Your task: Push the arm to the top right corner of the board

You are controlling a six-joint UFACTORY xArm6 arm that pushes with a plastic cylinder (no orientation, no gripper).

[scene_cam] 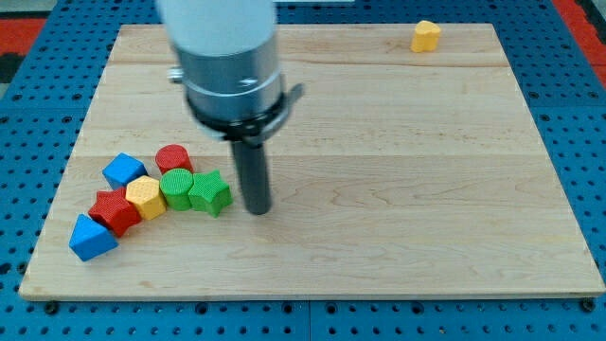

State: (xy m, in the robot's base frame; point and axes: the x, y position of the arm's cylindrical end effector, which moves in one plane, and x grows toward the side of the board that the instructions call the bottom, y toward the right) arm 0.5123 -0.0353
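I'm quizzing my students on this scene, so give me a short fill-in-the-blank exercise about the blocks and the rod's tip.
1. My tip rests just to the view's right of the green ____ block.
2. A lone ____ block sits near the board's top right corner.
3. The yellow hexagon lies between a red block and a ____ block.
4. The cluster of seven blocks is on the view's ____ side of the board.

Missing words: star; yellow; green; left
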